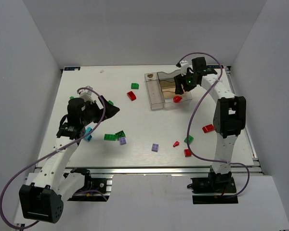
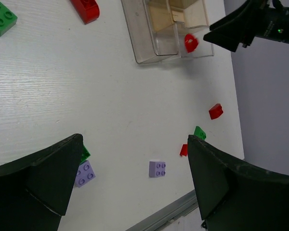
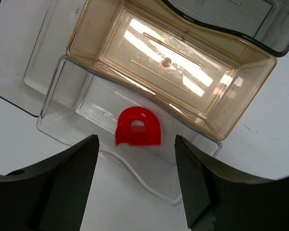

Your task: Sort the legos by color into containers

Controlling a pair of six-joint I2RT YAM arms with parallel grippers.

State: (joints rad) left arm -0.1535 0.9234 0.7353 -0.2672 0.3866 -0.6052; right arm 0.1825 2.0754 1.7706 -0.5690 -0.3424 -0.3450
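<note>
The containers [image 1: 154,98] stand at the back middle of the table. A red arch-shaped lego [image 3: 137,127] is in the clear end compartment [image 3: 100,107], slightly blurred and free of the fingers. Just above it my right gripper [image 3: 136,139] [image 1: 184,87] hangs open. My left gripper [image 2: 135,139] [image 1: 111,109] is open and empty above the table's left half, with a lilac lego [image 2: 157,168] [image 1: 155,147] showing between its fingers. Red [image 1: 131,95], green [image 1: 110,137], lilac [image 1: 123,140] and teal [image 1: 88,134] legos lie scattered on the table.
More legos lie near the right arm: red ones [image 1: 208,128] [image 1: 187,152] [image 1: 176,143] and a green one [image 1: 188,139]. A green lego [image 1: 135,86] sits left of the containers. The tan-tinted compartment [image 3: 173,62] holds nothing. White walls close in the table.
</note>
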